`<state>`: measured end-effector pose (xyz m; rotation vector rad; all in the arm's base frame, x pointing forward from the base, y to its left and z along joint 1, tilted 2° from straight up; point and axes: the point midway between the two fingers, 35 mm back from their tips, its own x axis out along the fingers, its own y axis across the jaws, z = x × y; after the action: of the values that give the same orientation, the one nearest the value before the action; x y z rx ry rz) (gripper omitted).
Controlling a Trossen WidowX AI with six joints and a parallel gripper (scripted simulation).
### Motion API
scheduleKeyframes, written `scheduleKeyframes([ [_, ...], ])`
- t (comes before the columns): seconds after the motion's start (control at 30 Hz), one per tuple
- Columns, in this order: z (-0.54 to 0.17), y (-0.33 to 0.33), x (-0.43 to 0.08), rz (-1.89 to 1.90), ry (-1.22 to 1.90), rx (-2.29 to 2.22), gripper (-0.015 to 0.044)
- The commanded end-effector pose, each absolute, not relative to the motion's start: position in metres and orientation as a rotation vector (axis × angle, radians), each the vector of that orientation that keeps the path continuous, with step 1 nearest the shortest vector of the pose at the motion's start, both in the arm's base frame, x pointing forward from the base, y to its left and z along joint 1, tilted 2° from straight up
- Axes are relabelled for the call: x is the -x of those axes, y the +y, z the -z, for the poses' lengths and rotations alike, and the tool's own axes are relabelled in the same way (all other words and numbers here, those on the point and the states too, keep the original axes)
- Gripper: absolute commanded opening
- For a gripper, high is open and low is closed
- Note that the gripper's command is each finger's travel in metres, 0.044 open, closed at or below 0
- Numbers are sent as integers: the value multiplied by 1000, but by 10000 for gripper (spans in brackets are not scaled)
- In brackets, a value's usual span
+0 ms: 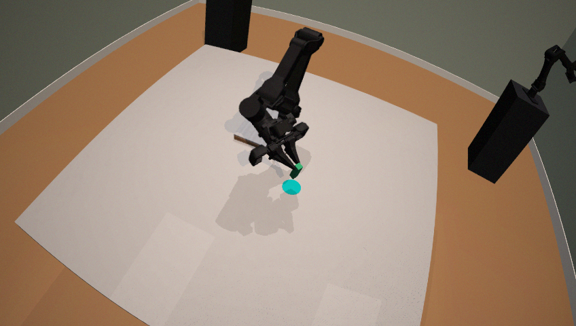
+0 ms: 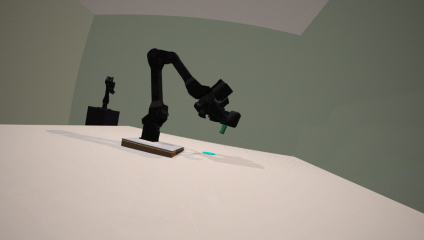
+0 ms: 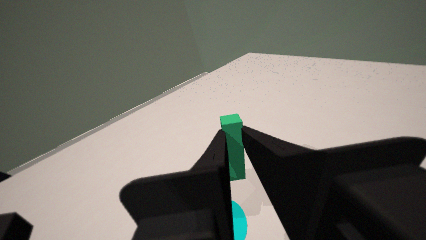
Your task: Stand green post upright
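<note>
My gripper [image 1: 294,166] [image 2: 225,124] [image 3: 231,132] is shut on the green post [image 1: 297,170] [image 2: 223,129] [image 3: 234,150]. The post hangs nearly upright in the air, its lower end pointing down, well above the table. The flat cyan circle [image 1: 291,187] [image 2: 208,153] [image 3: 239,222] lies on the white mat just below and a little in front of the post. In the wrist view the fingers hide most of the circle.
The arm's base stands on a thin brown-edged plate [image 2: 151,146] behind the circle. Two black pedestals stand at the back and the right edge. The white mat [image 1: 121,169] is surrounded by a brown floor [image 1: 493,250].
</note>
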<state>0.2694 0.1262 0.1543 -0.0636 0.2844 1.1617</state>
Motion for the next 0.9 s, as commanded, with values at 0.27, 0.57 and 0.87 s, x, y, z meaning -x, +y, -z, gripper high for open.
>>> scheduleKeyframes([
  [0.27,-155,122,-260,-1183,226,46,23],
  [0.57,-156,118,-253,-1199,180,41,23],
  [0.87,-157,115,-245,-1217,136,40,23],
])
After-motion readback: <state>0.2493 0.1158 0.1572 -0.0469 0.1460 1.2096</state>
